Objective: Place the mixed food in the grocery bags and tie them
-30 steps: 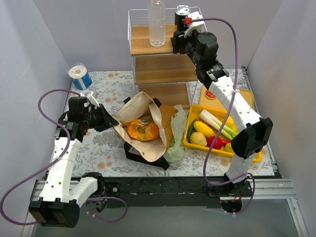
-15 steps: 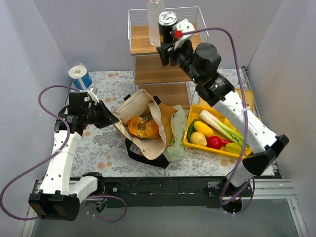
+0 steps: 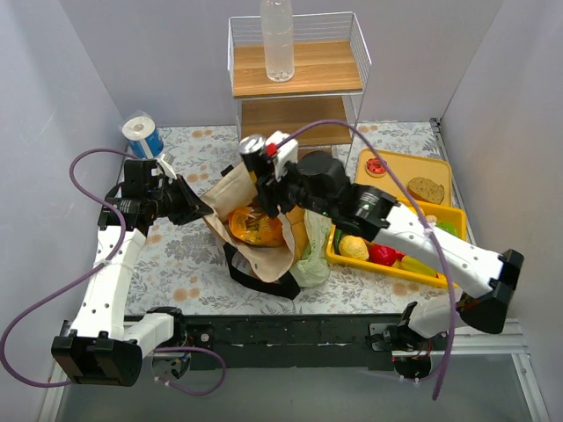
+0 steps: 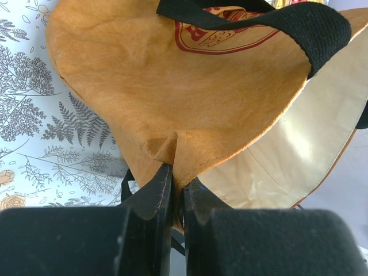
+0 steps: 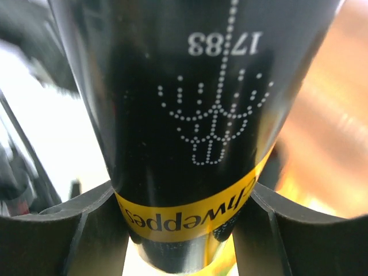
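Top external view: the left arm rises from its base at 7 o'clock, bends at the elbow and points its forearm toward 12 o'clock, with the gripper turned toward 3 o'clock. The left gripper (image 3: 188,207) meets the 9 o'clock rim of the brown paper-like grocery bag with cream lining and black straps (image 3: 268,261), which lies open at the middle of the table. In the left wrist view its jaws (image 4: 174,175) are pressed together on a pinched fold of that bag's (image 4: 172,86) brown wall.

The right arm runs from its folded elbow at 4 o'clock in a long reach toward 10 o'clock, crossing the yellow plastic tray (image 3: 333,253). The right gripper (image 3: 266,176) clamps a black drinks can with a yellow band (image 3: 254,155), held upright over the bag's 12 o'clock edge. The right wrist view shows the can (image 5: 190,115) filling the space between both fingers (image 5: 86,230).

A crinkly pale-green plastic bag (image 3: 311,262) lies between the brown bag and the tray. In the tray sit a yellow lemon (image 3: 354,248) and a red tomato (image 3: 382,254); other produce is hidden by the arm.
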`<action>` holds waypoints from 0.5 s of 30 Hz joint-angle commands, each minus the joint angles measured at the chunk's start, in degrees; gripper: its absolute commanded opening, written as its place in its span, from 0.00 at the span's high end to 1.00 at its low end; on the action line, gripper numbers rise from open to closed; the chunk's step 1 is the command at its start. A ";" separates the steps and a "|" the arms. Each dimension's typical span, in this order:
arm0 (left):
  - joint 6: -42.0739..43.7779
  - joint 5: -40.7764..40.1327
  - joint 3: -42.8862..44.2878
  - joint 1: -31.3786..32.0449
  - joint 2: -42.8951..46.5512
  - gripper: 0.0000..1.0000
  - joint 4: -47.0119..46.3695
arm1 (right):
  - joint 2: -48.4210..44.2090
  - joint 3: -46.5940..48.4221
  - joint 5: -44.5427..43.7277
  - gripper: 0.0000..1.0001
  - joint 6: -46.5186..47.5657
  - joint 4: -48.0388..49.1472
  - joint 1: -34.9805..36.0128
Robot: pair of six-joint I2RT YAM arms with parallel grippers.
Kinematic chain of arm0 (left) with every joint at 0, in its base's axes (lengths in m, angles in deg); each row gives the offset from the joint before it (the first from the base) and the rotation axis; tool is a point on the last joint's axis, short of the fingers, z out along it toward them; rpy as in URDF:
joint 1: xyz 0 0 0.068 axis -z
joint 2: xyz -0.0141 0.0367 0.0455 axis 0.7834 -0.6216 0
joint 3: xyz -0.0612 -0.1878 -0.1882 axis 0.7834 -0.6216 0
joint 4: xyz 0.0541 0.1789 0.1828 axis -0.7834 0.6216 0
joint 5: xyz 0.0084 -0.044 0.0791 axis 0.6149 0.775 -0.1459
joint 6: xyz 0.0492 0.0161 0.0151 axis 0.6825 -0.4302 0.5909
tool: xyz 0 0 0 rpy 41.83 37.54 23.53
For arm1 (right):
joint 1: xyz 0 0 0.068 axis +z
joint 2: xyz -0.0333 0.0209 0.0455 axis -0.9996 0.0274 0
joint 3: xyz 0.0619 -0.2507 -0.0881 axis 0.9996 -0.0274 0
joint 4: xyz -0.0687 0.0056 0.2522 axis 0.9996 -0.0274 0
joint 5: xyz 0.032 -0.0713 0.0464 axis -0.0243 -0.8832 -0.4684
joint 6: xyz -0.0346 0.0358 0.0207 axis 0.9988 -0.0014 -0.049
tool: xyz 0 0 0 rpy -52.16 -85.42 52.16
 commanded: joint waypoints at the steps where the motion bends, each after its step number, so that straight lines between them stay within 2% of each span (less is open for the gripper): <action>1: -1.46 1.44 3.07 0.18 0.35 1.00 -0.01 | 5.12 0.24 4.45 0.99 -3.20 -9.82 0.50; 4: -1.46 1.62 3.24 0.18 0.26 1.00 -0.18 | 9.25 3.23 8.31 0.99 -1.00 -15.46 0.86; 9: -1.64 1.09 3.77 0.18 0.00 1.00 -0.36 | 13.29 4.72 8.33 0.99 0.41 -20.39 2.17; 13: -1.81 0.74 4.21 0.18 -0.09 1.00 -0.27 | 19.01 7.88 8.25 0.99 0.15 -30.67 2.17; 14: -1.73 0.48 4.21 0.18 -0.09 1.00 -0.27 | 20.24 8.24 8.34 0.95 0.15 -32.60 2.17; 15: -1.73 0.56 4.12 0.18 -0.09 1.00 -0.19 | 20.60 8.50 8.34 0.84 0.32 -33.06 2.17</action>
